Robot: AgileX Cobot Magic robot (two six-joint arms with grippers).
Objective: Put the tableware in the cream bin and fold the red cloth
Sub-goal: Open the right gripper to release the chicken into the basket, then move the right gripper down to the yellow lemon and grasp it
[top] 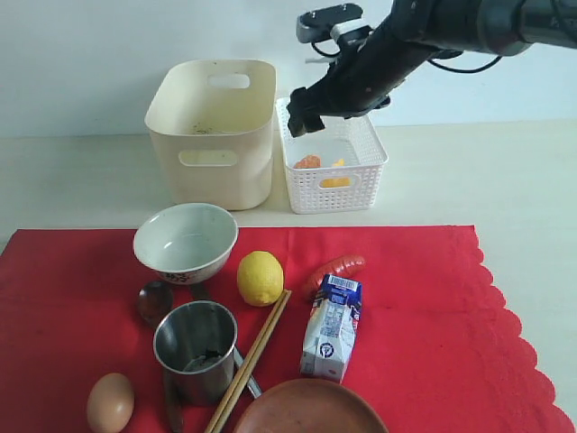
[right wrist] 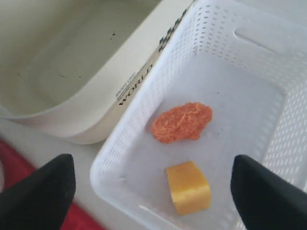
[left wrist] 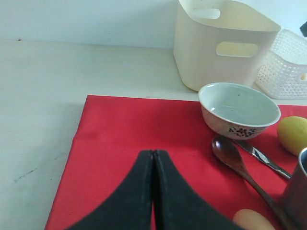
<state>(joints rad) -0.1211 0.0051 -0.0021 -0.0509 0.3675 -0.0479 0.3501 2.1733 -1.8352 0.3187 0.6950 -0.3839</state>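
The red cloth [top: 424,307] lies flat across the front of the table. On it are a white bowl [top: 185,242], a steel cup [top: 196,347], a dark spoon [top: 154,300], wooden chopsticks [top: 254,354] and a brown plate [top: 306,410] at the front edge. A metal knife [left wrist: 261,156] lies beside the spoon. The cream bin [top: 212,135] stands behind the cloth and holds nothing. My right gripper [right wrist: 151,166] hangs open and empty over the white basket beside the bin. Low over the cloth's left part, my left gripper [left wrist: 153,152] is shut on nothing.
The white lattice basket [top: 334,162] holds an orange piece [right wrist: 182,122] and a yellow block [right wrist: 188,187]. A lemon [top: 260,277], sausage [top: 335,269], milk carton [top: 332,327] and egg [top: 110,402] lie among the tableware on the cloth.
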